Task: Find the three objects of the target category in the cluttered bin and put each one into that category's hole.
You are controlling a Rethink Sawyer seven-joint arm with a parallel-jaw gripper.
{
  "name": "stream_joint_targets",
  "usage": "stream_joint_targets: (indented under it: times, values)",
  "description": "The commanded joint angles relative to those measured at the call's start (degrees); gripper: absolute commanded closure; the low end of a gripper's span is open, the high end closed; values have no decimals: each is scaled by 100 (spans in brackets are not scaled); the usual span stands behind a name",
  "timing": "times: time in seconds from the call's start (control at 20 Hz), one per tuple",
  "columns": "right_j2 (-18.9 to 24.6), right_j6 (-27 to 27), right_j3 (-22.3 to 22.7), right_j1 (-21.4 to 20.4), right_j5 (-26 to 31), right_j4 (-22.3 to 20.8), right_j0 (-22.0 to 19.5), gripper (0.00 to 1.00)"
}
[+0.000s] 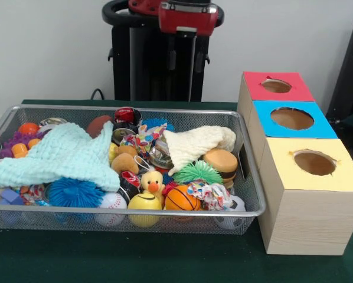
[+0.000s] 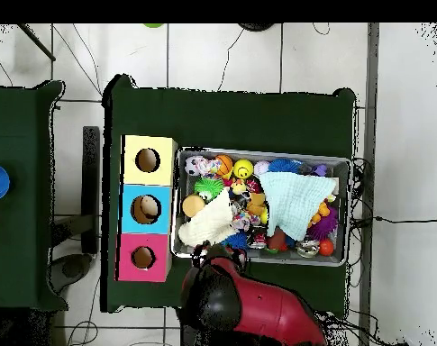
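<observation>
With the red arm (image 1: 187, 16) drawn back and its end effector wide open, search the wire-mesh bin (image 1: 252, 194) first beneath the pale-green knitted cloth (image 1: 61, 154) at nine o'clock, then carry finds toward the three-holed wooden box (image 1: 303, 200) at three o'clock.

Bright even light, soft shadows (slightly blurry)

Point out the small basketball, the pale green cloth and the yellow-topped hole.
small orange basketball (image 1: 182, 199), front view, its middle.
pale green knitted cloth (image 1: 61, 155), front view, its centre.
yellow-topped hole (image 1: 314, 163), front view, the opening.
</observation>
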Motion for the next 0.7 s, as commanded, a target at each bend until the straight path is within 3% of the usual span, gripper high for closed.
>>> stream_joint_targets:
  times: [0.05, 0.15, 0.45, 0.7]
  values:
    - [476, 468, -696, 588, -444, -216, -571, 0]
    - [588, 534, -811, 663, -510, -131, -670, 0]
    - [512, 570, -1192, 670, -258, -67, -370, 0]
    - [500, 549, -1648, 983, -35, -4, -196, 0]
